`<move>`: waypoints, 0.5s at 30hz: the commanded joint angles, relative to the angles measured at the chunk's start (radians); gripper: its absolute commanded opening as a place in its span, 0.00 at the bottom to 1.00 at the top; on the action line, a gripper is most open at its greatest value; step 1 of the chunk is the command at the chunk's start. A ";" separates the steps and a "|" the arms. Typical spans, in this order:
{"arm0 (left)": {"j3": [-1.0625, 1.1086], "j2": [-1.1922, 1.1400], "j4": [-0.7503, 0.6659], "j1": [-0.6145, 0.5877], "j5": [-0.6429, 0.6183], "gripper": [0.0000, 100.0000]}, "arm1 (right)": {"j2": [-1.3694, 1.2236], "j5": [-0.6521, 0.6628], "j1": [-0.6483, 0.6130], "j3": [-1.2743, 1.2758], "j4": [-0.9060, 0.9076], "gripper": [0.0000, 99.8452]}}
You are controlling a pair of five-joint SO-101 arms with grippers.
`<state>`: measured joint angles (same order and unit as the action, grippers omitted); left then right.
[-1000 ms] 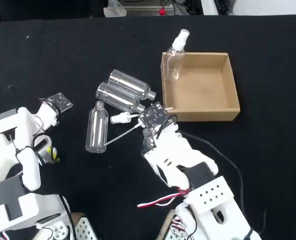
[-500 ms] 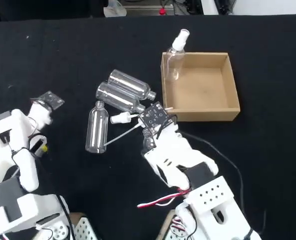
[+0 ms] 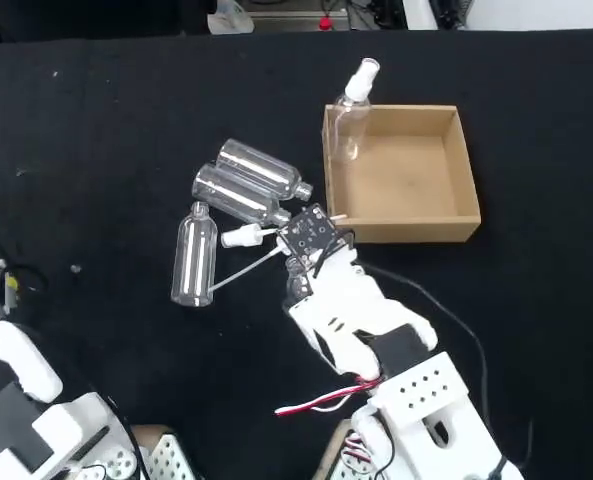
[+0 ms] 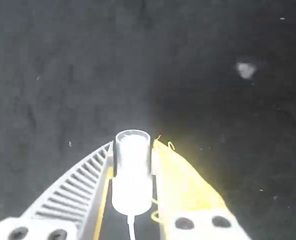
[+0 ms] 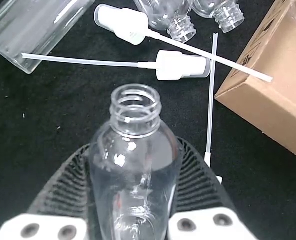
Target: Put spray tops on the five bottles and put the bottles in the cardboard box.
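The right gripper (image 5: 134,152) grasps a clear plastic bottle (image 5: 135,125), its open neck pointing away from the wrist. The left gripper (image 4: 133,147), clenched on a white spray top (image 4: 132,175), sits well apart, at the black table's (image 3: 126,100) left edge.

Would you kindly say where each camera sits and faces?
High: overhead, facing down at table, cardboard box; left arm, right arm show.
Left wrist: on left arm, facing table; left hand holds spray top.
Right wrist: on right arm, facing loose spray tops; right hand holds bottle.
High and right wrist share the cardboard box.
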<state>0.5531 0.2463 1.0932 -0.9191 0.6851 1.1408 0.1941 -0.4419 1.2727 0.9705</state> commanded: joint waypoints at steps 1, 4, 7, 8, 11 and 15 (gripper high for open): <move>-0.018 0.041 0.008 -0.024 -0.018 0.10 | 0.021 -0.006 -0.014 -0.007 -0.025 0.01; 0.010 0.038 0.009 -0.035 -0.014 0.10 | 0.021 -0.006 -0.014 -0.005 -0.023 0.01; 0.059 0.002 -0.029 -0.031 0.025 0.17 | 0.021 -0.006 -0.014 -0.005 -0.023 0.01; 0.064 -0.025 -0.038 -0.031 0.028 0.21 | 0.021 -0.006 -0.014 -0.005 -0.023 0.01; 0.044 -0.107 -0.037 -0.050 0.032 0.28 | 0.021 -0.006 -0.014 -0.005 -0.023 0.01; -0.058 -0.184 0.054 -0.090 0.032 0.28 | 0.021 -0.006 -0.014 -0.005 -0.023 0.01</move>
<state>0.5946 0.0852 1.0840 -0.9820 0.7050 1.1408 0.1941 -0.4419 1.2727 0.9705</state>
